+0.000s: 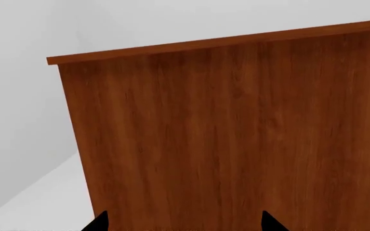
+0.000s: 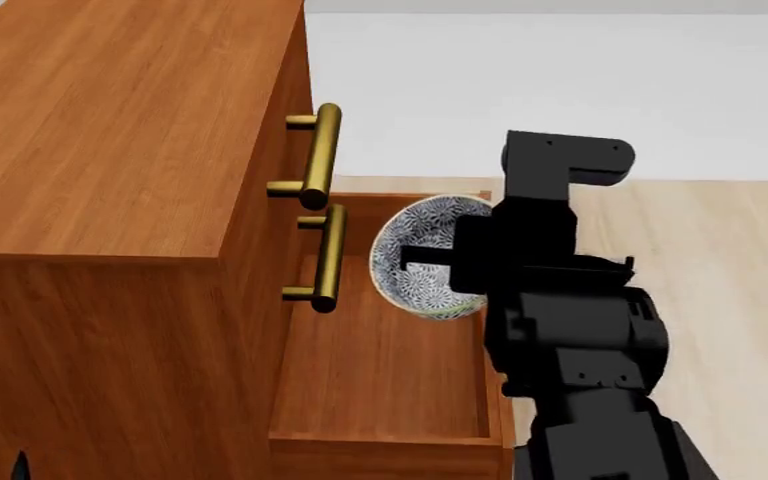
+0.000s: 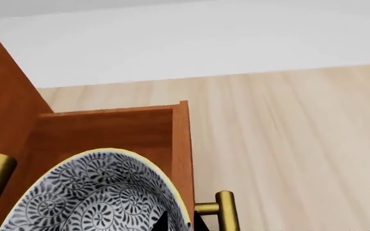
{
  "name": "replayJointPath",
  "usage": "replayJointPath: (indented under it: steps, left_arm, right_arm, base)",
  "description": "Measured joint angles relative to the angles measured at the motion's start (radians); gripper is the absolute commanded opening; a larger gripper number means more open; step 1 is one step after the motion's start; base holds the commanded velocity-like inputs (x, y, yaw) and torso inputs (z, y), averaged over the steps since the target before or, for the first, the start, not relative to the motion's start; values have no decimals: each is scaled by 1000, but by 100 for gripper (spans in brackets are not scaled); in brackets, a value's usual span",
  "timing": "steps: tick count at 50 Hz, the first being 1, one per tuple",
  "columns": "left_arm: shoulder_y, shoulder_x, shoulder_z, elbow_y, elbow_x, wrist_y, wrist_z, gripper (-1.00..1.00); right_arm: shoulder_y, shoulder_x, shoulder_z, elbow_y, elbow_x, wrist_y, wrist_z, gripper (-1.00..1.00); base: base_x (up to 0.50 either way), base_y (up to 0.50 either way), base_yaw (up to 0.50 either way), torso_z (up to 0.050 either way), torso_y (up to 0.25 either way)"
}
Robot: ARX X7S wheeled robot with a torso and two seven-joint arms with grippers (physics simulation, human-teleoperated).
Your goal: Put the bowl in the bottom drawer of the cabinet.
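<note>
Now, right claw (image 2: pixel 418 262) clamped on bowl (image 2: pixel 418 250) rim, tilted over open bottom drawer (image 2: pixel 384 370).

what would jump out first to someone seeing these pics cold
The bowl, blue-and-white patterned, stands out first: the right gripper holds it tilted by its rim above the pulled-out bottom drawer. Next come the two brass handles on the closed upper drawers, jutting from the front of the cabinet beside the bowl. The left wrist view is nearly filled by a plain cabinet panel.
</note>
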Motion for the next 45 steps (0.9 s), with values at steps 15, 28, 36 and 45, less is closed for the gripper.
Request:
replayJointPath:
  steps: [15, 28, 36, 45]
  left_arm:
    - [1, -1, 1, -5, -3, 3, -4, 100]
    - [3, -3, 1, -7, -7, 6, -8, 100]
    - [2, -5, 1, -7, -11, 4, -10, 100]
    - [1, -9, -2, 0, -16, 0, -13, 100]
  right_arm:
    - [11, -35, -38, 108, -14, -60, -27, -100]
    - [0, -44, -206, 129, 135, -86, -10, -100]
    - [-8, -45, -336, 129, 259, -102, 4, -100]
    - [-16, -46, -501, 129, 424, -122, 21, -100]
  base:
    - [0, 0, 0, 0, 0]
    - [0, 0, 0, 0, 2]
    - [0, 0, 0, 0, 0]
    - [0, 0, 0, 0, 0]
